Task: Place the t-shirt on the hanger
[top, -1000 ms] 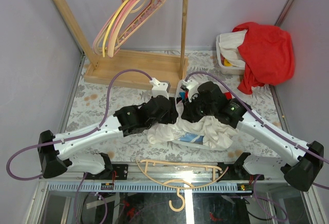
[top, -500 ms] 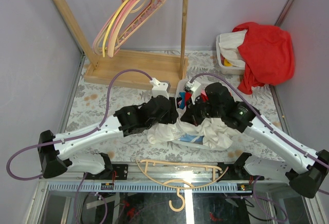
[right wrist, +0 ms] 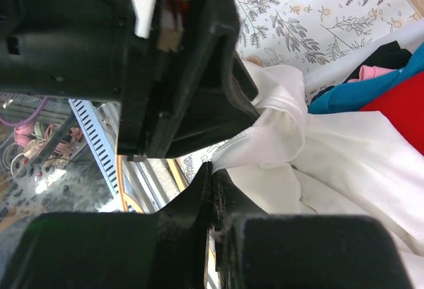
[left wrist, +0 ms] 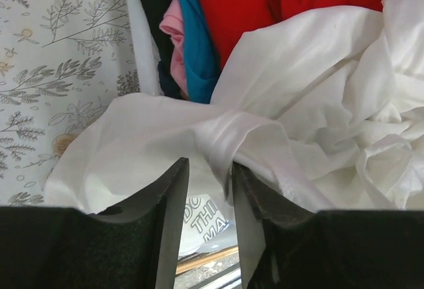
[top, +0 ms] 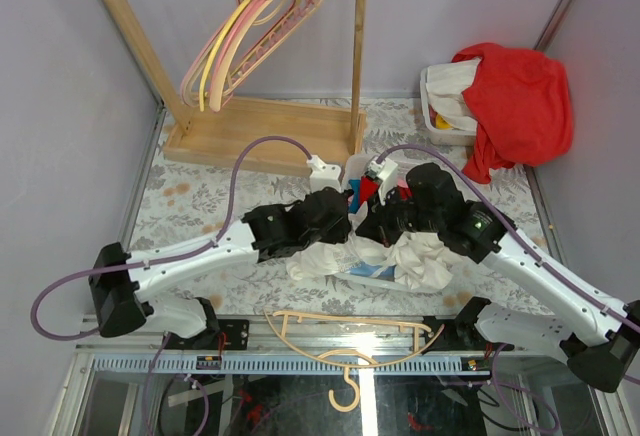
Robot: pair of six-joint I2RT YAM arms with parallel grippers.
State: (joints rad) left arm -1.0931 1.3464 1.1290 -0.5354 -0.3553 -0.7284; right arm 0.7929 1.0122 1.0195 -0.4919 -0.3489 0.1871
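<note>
The white t-shirt [top: 420, 261] lies crumpled mid-table, part of it lifted between both arms. My right gripper [top: 366, 224] is shut, its fingertips pinching a hemmed edge of the t-shirt [right wrist: 285, 130]; in the right wrist view the gripper [right wrist: 212, 168] shows no gap. My left gripper [top: 341, 222] faces it closely. In the left wrist view its gripper [left wrist: 209, 168] has the jaws narrowly apart, a twisted fold of t-shirt [left wrist: 228, 133] resting at the tips and over the right finger [left wrist: 255, 216]. The gap itself shows printed cloth and, below it, a strip of the hanger and the table edge. The peach-beige hanger [top: 350, 328] lies flat at the near table edge.
A wooden rack [top: 262, 128] at the back left carries pink and yellow hangers [top: 250, 26]. A white bin [top: 436, 106] at the back right is draped with a big red garment [top: 520, 96]. Red, blue, pink and black clothes [left wrist: 199, 30] sit in a white container just behind the grippers.
My right gripper has closed onto the t-shirt edge and its arm has drawn a little to the right. The left arm has shifted right and its jaws have narrowed.
</note>
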